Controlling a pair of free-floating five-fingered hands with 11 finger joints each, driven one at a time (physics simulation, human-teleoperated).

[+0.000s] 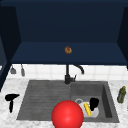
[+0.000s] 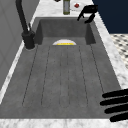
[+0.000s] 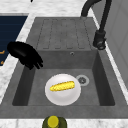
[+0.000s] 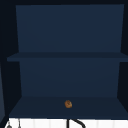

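Dark sink basin (image 3: 100,82): corn (image 3: 62,86) lies on white plate (image 3: 62,96), untouched. Right hand (image 1: 94,103) hovers just above, fingers loosely curled, holding nothing. Left hand (image 1: 11,98) idle, fingers straight.

Around the sink (image 1: 37,100): two hands (image 1: 11,98) (image 1: 94,103), one plate (image 3: 62,96), one corn cob (image 3: 62,86), one bottle (image 1: 121,94), one red ball (image 1: 67,115), one faucet (image 1: 68,75).

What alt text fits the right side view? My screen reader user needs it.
A white plate holding a yellow corn cob lies in the sink basin, with a black hand hovering above the basin's left edge.
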